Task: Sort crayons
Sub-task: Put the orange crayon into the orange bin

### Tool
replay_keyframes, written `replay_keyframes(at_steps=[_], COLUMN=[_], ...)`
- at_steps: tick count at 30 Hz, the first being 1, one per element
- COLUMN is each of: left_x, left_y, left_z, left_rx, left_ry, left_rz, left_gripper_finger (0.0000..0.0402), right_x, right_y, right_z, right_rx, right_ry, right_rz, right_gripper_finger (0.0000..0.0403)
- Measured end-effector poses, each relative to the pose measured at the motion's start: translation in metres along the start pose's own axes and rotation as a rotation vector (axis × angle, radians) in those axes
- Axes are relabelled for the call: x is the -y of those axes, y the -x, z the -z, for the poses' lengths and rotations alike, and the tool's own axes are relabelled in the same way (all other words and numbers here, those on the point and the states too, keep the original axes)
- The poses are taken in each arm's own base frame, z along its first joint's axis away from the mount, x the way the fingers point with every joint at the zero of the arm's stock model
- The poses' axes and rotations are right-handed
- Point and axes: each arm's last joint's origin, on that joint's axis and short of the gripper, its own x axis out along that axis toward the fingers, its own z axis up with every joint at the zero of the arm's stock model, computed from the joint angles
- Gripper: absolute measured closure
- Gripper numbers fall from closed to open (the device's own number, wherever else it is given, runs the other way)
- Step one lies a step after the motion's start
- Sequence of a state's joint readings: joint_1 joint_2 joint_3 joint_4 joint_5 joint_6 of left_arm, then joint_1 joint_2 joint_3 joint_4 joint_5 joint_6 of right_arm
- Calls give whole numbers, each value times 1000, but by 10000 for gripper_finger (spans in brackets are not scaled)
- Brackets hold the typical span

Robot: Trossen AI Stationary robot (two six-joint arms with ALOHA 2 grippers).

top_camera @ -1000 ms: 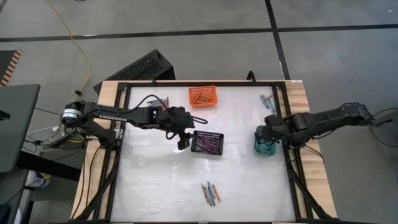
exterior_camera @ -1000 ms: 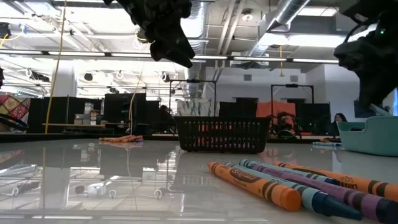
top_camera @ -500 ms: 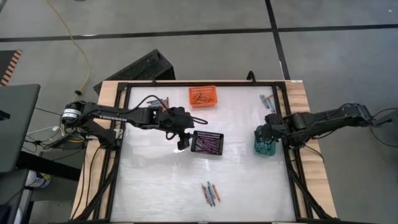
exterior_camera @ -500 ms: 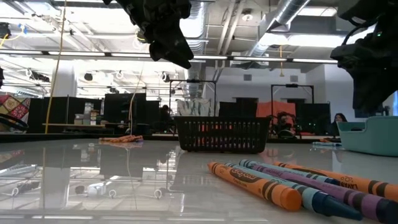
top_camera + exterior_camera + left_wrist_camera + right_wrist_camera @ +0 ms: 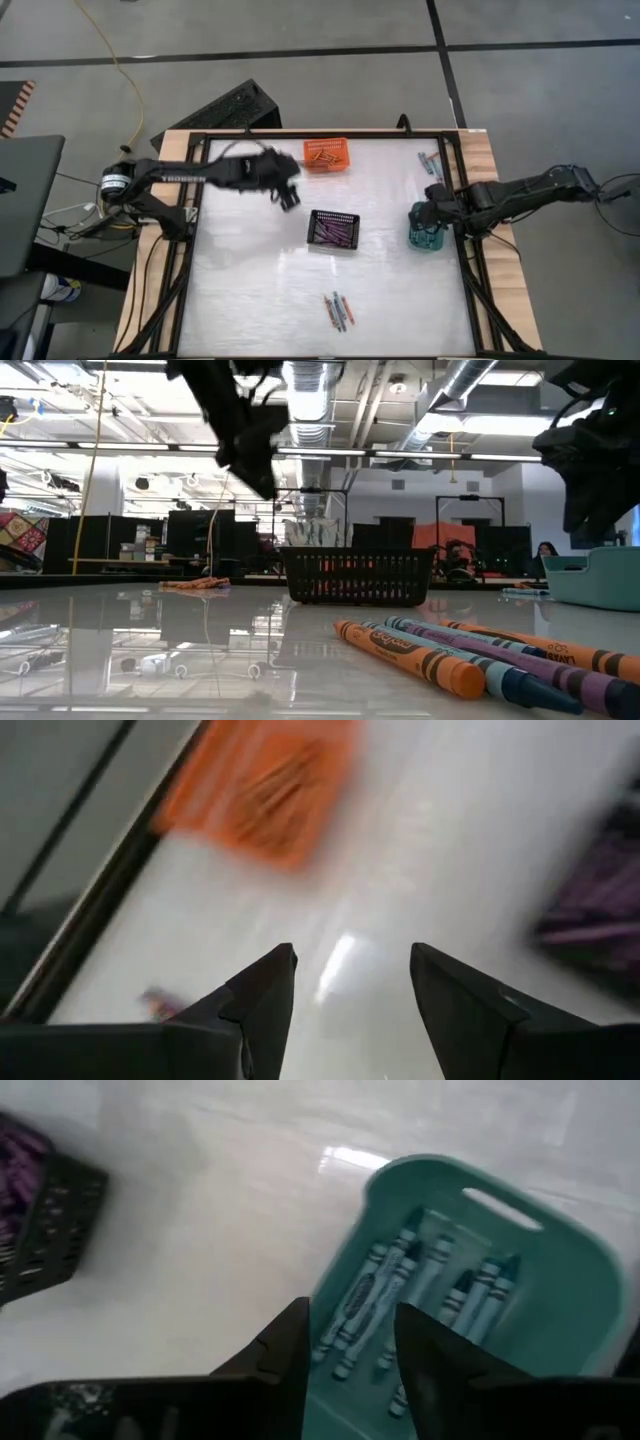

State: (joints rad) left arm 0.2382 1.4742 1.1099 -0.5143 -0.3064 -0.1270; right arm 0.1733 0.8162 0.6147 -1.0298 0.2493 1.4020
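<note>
White glossy worktop (image 5: 250, 290), framed in black, carries all task items. Left arm extends over its far-left portion; right arm reaches in from the right edge.

Three baskets noted. Orange basket (image 5: 326, 156) at the far edge holds orange crayons. Black basket (image 5: 333, 229) near centre holds purple ones. Teal basket (image 5: 424, 228) at the right holds blue crayons (image 5: 385, 1305), visible in the right wrist view.

Left pincer (image 5: 288, 194) hangs above bare worktop between the orange and black baskets, fingers apart, nothing between them. Right pincer (image 5: 352, 1342) sits directly over the teal basket, fingers parted, nothing seen held; it appears to have released its load there.

Loose crayons outstanding, in three lots: a mixed group (image 5: 338, 311) at the near edge, lying roughly parallel with long axes running near-to-far, slightly slanted; a small lot (image 5: 432, 163) at the far right corner; another lot (image 5: 195, 584) at the far left, behind the left arm.

Judgement: the near-edge group lies well apart from both pincers, toward the near side, roughly between the two arms. The far-right lot lies nearer the right pincer, on the far side of the teal basket.
</note>
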Motion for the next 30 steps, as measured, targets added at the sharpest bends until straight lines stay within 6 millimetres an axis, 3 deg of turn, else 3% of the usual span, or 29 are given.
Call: replay_keyframes(at_steps=[5,10,14,22,30], left_x=[-52,-70,-56,-3,40], left_y=[-13,-14,-9,6,17], left_z=[3,14,24,31,27], left_rx=[-91,-199,-296,-338,-237], left_ry=[143,147,51,-175,-247], left_rz=[135,273,426,624,658], left_gripper_finger=[214,215,215,215,215], right_x=[-10,-23,-35,-67,-78], right_y=[2,5,11,32,29], right_z=[4,9,14,25,37], right_rx=[19,37,82,235,241], right_ry=[81,169,281,544,637], right_rz=[-105,-229,-358,-707,-749], right_gripper_finger=[264,265,265,265,265])
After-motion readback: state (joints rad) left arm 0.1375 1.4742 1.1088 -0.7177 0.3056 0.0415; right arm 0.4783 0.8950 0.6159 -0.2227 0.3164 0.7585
